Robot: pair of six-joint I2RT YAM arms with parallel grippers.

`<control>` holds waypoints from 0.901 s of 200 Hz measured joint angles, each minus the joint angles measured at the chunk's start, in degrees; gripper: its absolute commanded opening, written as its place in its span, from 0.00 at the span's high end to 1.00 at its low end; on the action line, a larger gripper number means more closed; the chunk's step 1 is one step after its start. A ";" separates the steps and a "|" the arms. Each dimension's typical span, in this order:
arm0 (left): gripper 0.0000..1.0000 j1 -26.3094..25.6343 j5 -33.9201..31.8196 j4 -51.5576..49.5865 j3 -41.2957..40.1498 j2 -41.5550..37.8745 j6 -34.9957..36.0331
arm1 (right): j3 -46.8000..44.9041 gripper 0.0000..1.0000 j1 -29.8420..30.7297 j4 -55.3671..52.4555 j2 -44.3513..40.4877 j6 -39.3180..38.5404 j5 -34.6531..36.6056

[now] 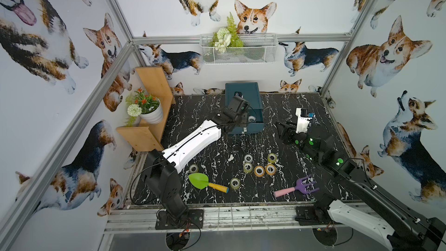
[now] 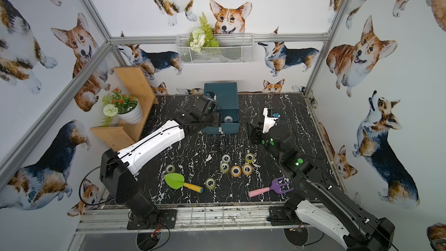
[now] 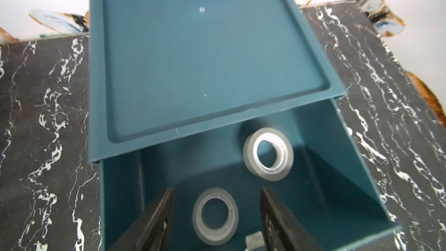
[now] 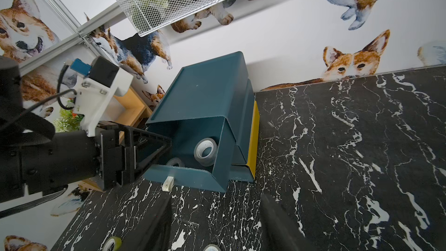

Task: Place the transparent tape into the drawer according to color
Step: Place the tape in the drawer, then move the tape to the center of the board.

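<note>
Transparent tape is in two places. A clear roll [image 3: 216,216] lies flat on the floor of the open drawer [image 3: 366,184], right between the fingers of the left hand [image 3: 217,190]. A second clear roll [image 3: 268,156] leans tilted nearer the drawer's back. The left hand stands part open with a gap on each side of the roll and holds nothing.

As I see it, the risk is on the way out. A finger lifting askew could clip the roll and flip it. It could also hook the drawer's front wall and drag the light-looking cabinet [image 3: 193,56] across the counter [image 1: 193,117]. The cabinet's top overhangs the drawer's rear, so there is little room to rise further back.

The right hand [image 4: 219,228] hovers near the cabinet, fingers apart and empty; two arms this close to one drawer could bump.

Further out, seven rolls wait on the counter. Two orange rolls [image 1: 259,170] sit side by side, with yellow-green ones [image 1: 272,157] and a whitish roll [image 1: 248,158] close by, so reaching fingers may knock a neighbour. The pale tints look alike, and a mix-up would spoil the sorting. A lone roll [image 1: 193,168] lies just beside the green shovel [image 1: 199,180], whose blade crowds one side. The purple fork [image 1: 305,185] lies apart.
</note>
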 measured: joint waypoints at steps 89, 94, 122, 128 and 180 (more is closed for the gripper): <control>0.14 0.02 0.00 3.23 -6.05 -15.26 0.20 | -5.92 0.38 0.70 -0.04 -1.33 0.00 -6.16; 0.10 0.02 0.00 3.50 -7.04 -16.37 0.20 | -6.49 0.39 0.94 -0.02 -1.57 0.02 -6.67; 0.00 0.00 -0.20 5.40 -15.85 -24.41 -0.07 | -9.35 0.38 2.58 0.00 -2.08 0.09 -8.52; 0.01 -0.02 -0.28 5.66 -18.10 -26.40 -0.42 | -10.05 0.38 3.17 0.00 -2.08 0.17 -8.70; 0.01 -0.02 -2.23 7.87 -32.83 -38.82 -2.80 | -15.10 0.38 9.18 0.44 2.86 1.25 -9.35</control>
